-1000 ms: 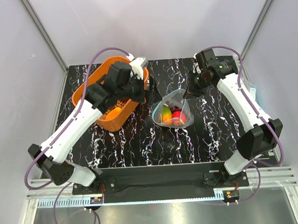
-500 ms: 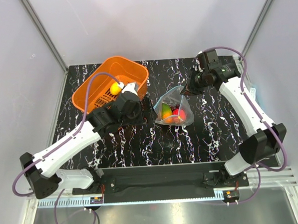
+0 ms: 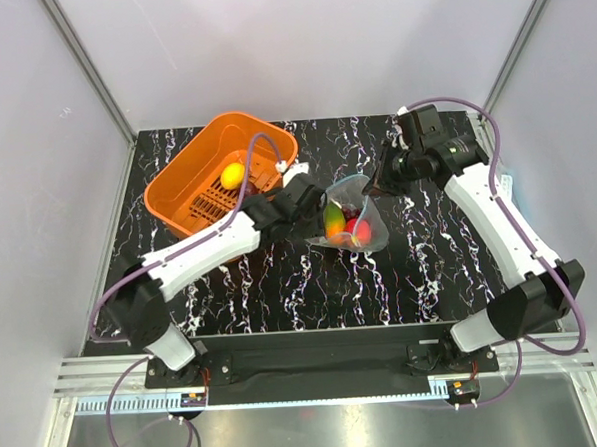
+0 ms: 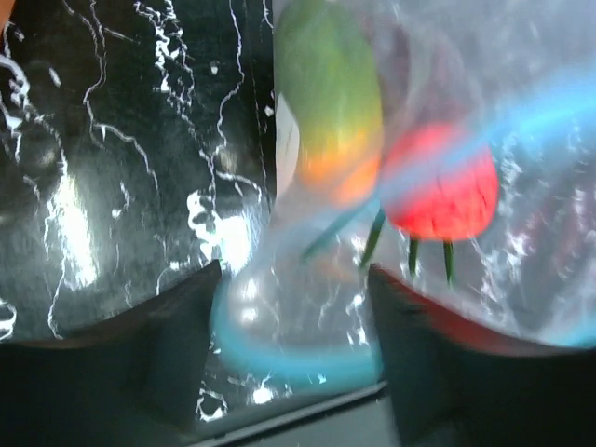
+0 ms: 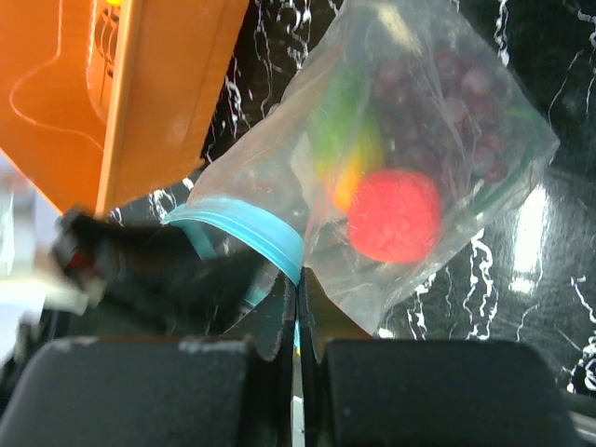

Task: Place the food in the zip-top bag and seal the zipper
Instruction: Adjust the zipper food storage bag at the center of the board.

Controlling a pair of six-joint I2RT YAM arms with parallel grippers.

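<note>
The left hand's (image 4: 291, 279) parted fingers (image 4: 158, 345) flank the zip-top bag's (image 4: 526, 270) zipper (image 4: 289, 361), mango (image 4: 331, 102) and apple (image 4: 442, 191) inside.

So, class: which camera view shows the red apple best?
The right wrist view: the apple is sharp inside the clear bag. The left wrist view shows it blurred; the top view, only a small red spot.

We find no legible text, label, brand, number or sign in any of the three views. The zip-top bag (image 5: 270, 163) and the orange basket (image 3: 176, 175) present plain, unprinted surfaces (the left wrist view is too blurred to resolve fine print, were there any).
</note>
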